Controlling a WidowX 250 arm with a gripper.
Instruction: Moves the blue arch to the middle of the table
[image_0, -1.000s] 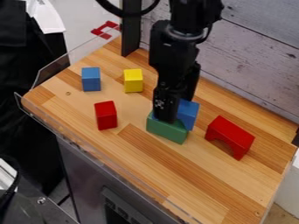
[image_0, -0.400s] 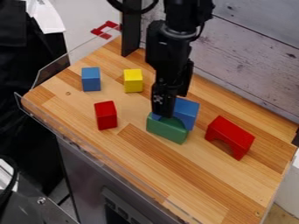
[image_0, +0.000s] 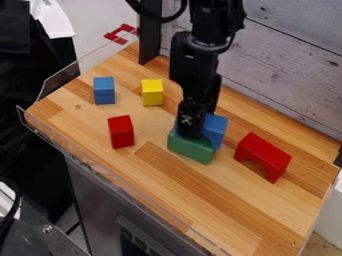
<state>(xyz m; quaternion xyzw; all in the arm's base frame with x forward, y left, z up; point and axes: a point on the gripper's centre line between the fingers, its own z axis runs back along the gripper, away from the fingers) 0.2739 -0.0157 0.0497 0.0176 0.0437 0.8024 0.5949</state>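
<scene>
The claw (image_0: 190, 132) hangs at the blue arch (image_0: 215, 130), beside the green block (image_0: 190, 148); one cannot tell its opening or any grip.

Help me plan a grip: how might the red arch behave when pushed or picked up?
The red arch looks like a solid, stiff block, so it probably won't flex when squeezed. Resting on two feet, it would likely slide rather than roll under a gentle push. Its smooth-looking faces might slip in a loose grip.
</scene>
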